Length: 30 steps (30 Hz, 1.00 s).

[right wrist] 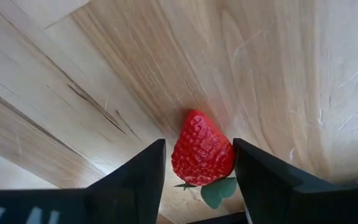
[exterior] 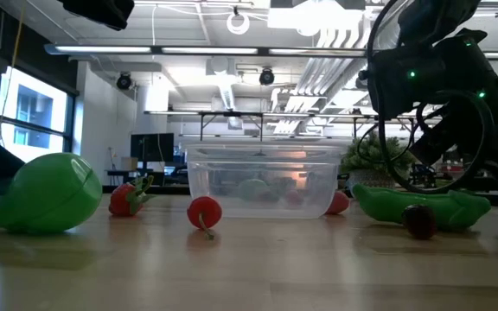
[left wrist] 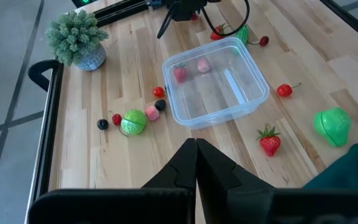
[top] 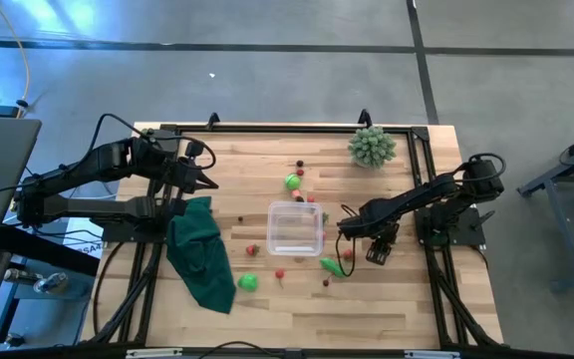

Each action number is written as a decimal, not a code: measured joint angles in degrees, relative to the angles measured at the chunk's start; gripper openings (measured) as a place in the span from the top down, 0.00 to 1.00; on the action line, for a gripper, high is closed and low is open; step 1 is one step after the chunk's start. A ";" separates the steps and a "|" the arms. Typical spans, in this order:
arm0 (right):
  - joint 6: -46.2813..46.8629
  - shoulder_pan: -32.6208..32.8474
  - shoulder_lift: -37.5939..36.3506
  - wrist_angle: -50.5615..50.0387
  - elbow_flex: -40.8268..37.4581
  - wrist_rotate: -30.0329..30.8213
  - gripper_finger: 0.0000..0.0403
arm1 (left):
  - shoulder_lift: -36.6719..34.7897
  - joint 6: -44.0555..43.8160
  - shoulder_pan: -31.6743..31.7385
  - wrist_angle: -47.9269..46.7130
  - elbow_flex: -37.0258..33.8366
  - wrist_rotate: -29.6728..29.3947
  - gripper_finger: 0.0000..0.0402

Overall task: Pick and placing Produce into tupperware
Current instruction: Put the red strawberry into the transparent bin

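Both arms are matte black, built of slim tubular links and blocky joint housings, with thin black cables looping beside them. Each end effector [left wrist: 196, 163] [right wrist: 199, 171] carries two flat, dark, wedge-shaped fingers. Small green lights glow on one housing.
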 joint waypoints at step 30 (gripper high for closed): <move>6.01 0.00 -11.14 2.16 1.07 4.56 0.66 | 0.00 0.00 -0.01 -0.01 0.00 0.00 1.00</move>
